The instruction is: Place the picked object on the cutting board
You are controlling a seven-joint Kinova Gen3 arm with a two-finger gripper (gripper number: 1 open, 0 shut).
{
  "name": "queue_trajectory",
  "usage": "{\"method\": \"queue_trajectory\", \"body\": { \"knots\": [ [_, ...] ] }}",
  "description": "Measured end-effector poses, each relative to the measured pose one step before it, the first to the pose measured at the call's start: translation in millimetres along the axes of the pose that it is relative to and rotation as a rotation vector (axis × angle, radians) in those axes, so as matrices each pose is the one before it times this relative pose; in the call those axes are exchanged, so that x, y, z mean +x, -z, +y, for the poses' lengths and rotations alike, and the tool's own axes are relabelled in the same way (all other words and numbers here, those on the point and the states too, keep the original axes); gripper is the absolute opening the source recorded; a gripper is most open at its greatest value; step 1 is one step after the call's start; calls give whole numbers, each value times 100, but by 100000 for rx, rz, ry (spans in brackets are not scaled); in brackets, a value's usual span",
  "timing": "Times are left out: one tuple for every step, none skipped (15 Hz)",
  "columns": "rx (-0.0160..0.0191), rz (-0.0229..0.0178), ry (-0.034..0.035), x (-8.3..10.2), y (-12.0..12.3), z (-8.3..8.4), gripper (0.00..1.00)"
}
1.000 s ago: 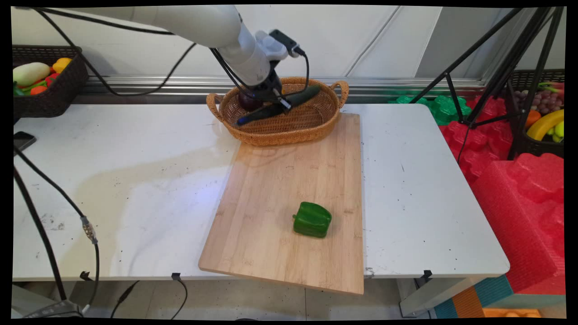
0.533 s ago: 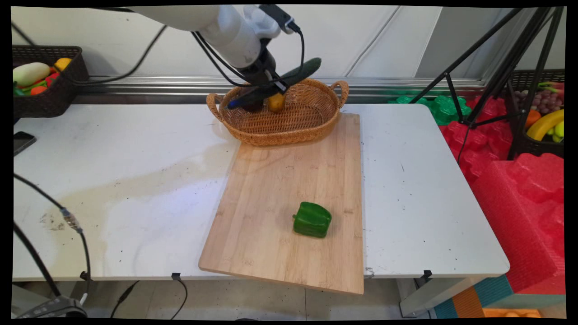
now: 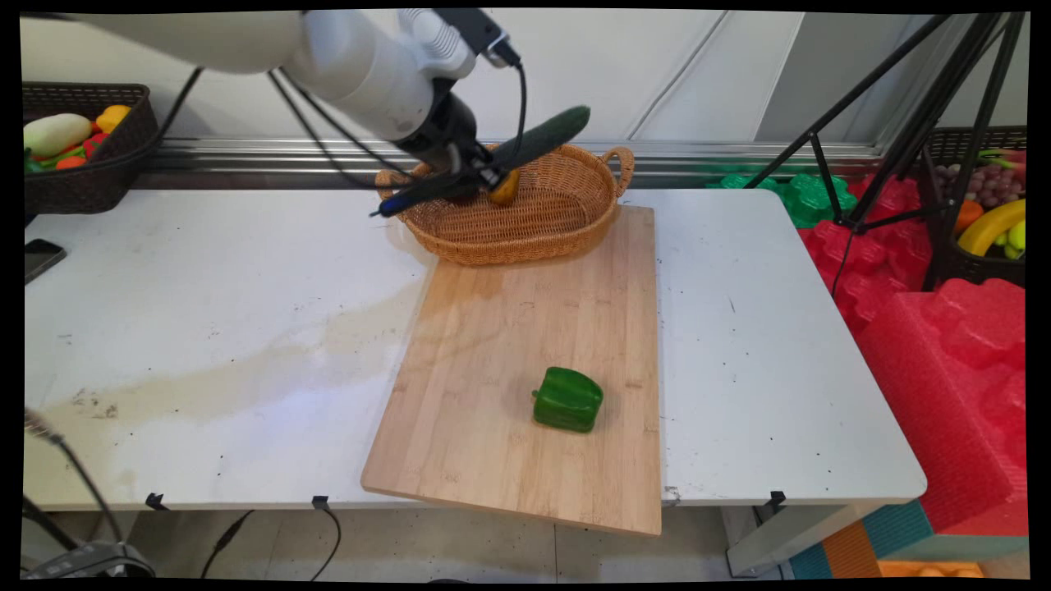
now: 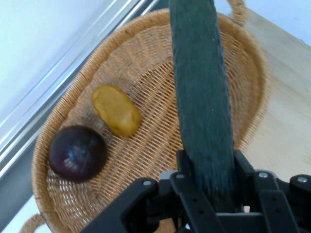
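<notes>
Bamboo, pale and striped, makes up the long rectangular cutting board [image 3: 534,361] that lies nearest on the white bench [image 3: 205,328], its near edge overhanging the bench's front. A glossy green bell pepper [image 3: 567,399] sits on the board's lower right part, well apart from the arm. Partly on the board's far end stands the oval woven wicker basket with two handles [image 3: 575,222].

From the upper left of the frame the white arm slants down and to the right, its wrist tilted so that the black two-finger gripper [image 3: 472,171] hangs over the basket's left rim. Its jaws pinch a long dark green cucumber [image 3: 538,138] near its middle; the cucumber is off the basket floor, one end angled up and right above the basket, the other end pointing down left past the rim.

Only the hand view shows the basket's inside plainly: a round dark purple onion [image 4: 77,153] and a yellow-brown potato [image 4: 116,110] lie side by side on the weave, just apart, beneath the cucumber [image 4: 201,97] clamped in the gripper [image 4: 209,187].
</notes>
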Motion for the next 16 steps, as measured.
{"method": "queue_trajectory", "body": {
  "knots": [
    [-746, 108, -1508, -673, 722, 556, 0],
    [-528, -80, -1130, -485, 417, 391, 0],
    [-742, -91, -1641, -667, 558, 562, 0],
    [-477, -134, -1148, -436, 305, 373, 0],
    [-697, -249, -1625, -616, 391, 524, 0],
    [-369, -138, -1147, -387, 204, 329, 0],
    [-609, -255, -1621, -542, 223, 477, 0],
    [-347, -111, -1148, -320, 93, 292, 0],
    [-562, -190, -1680, -435, 65, 422, 0],
    [-355, -60, -1141, -238, -24, 253, 0],
    [-469, -170, -1569, -322, -97, 345, 0],
    [-454, -199, -1839, -305, -216, 350, 0],
    [-521, -303, -1772, -250, -360, 283, 0],
    [-439, -259, -1189, -157, -329, 167, 0],
    [-434, -202, -1241, -122, -374, 144, 0],
    [-498, -274, -1144, -110, -433, 118, 0]
  ]
}}
